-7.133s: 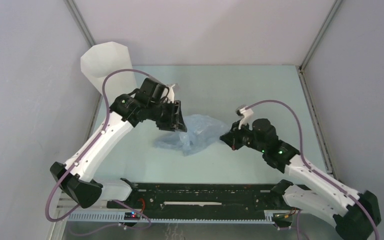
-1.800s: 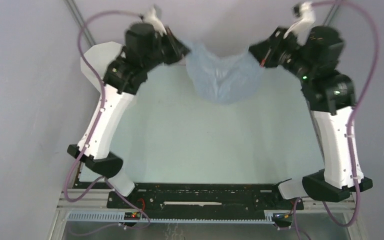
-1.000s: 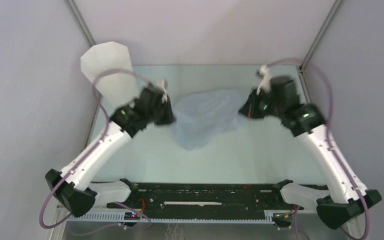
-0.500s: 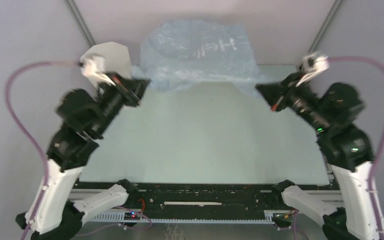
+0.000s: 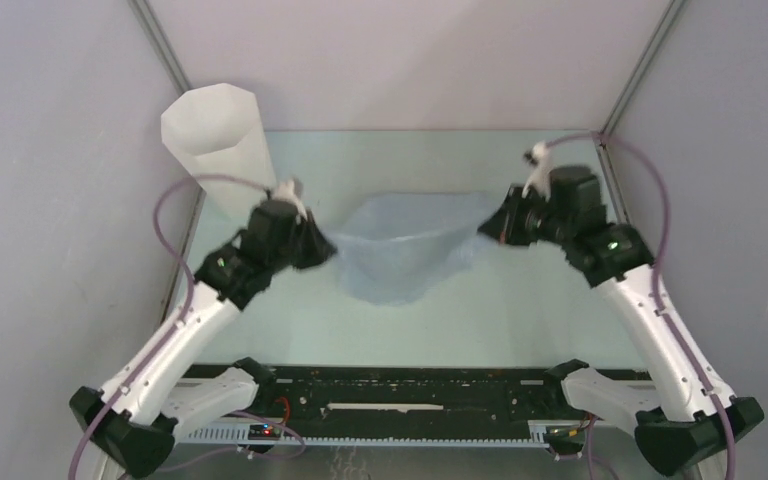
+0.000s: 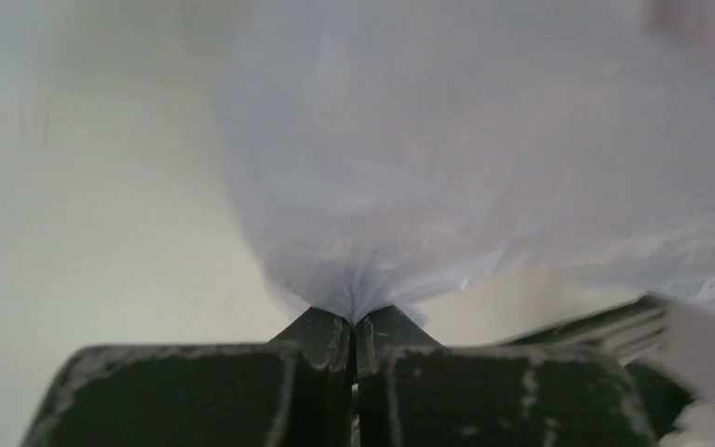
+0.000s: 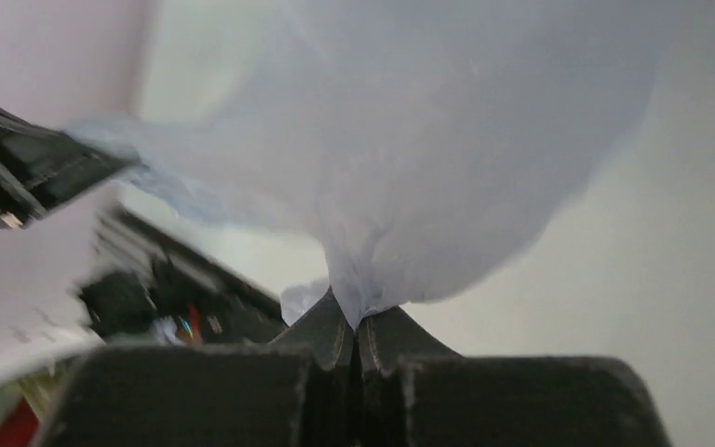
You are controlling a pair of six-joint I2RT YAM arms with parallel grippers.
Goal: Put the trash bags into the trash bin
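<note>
The pale blue-grey trash bag [image 5: 408, 250] hangs stretched between both grippers over the middle of the table, its mouth open upward. My left gripper [image 5: 322, 245] is shut on the bag's left edge, with the film [image 6: 447, 168] bunched into its closed tips [image 6: 354, 321]. On the other side my right gripper [image 5: 495, 225] is shut on the right edge, film [image 7: 447, 158] pinched at its tips [image 7: 358, 321]. The white faceted trash bin [image 5: 215, 145] stands upright at the far left corner, apart from the bag.
Grey walls with metal corner posts [image 5: 160, 45] enclose the pale green table [image 5: 410, 330]. The black base rail [image 5: 400, 395] with both arm bases runs along the near edge.
Half a second ago the bag was lifted high and spread wide at the back. Both grippers have since dropped lower and nearer together, and the bag now sags over the table's middle.
</note>
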